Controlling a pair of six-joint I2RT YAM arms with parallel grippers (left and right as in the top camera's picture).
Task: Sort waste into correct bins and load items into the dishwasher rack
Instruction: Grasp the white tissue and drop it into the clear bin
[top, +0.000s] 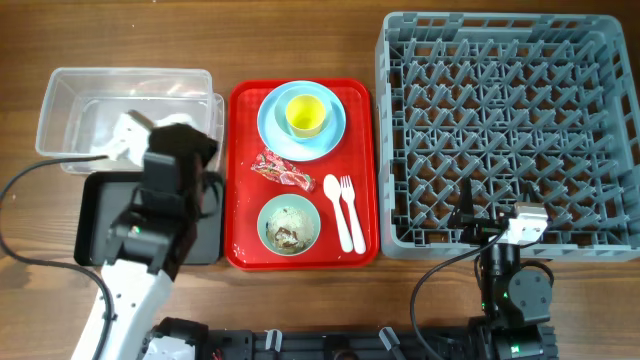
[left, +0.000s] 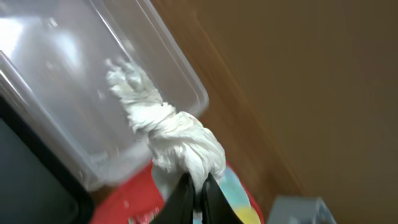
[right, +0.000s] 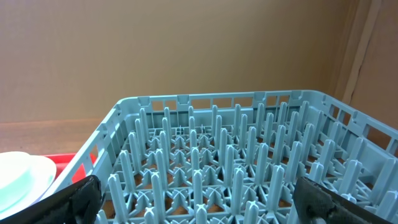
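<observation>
Left tool (left: 196, 186), tight on white tissue (left: 177, 134), above brown wooden table (top: 300, 300).

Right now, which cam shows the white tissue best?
Left wrist: the tissue fills mid-frame, pinched in the shut left hand with the clear tub behind. Overhead gives only a small white patch by that hand, hard to make out. Right wrist shows none of it.

The left arm (top: 150, 230) and its white tissue (left: 180, 140) cover part of the black tray (top: 95, 220) and the near edge of the clear tub (top: 60, 90); the tub's far half is open from above. The red tray (top: 236, 180) lies just beside the dishwasher rack (top: 500, 120), with hardly a gap between them.
</observation>
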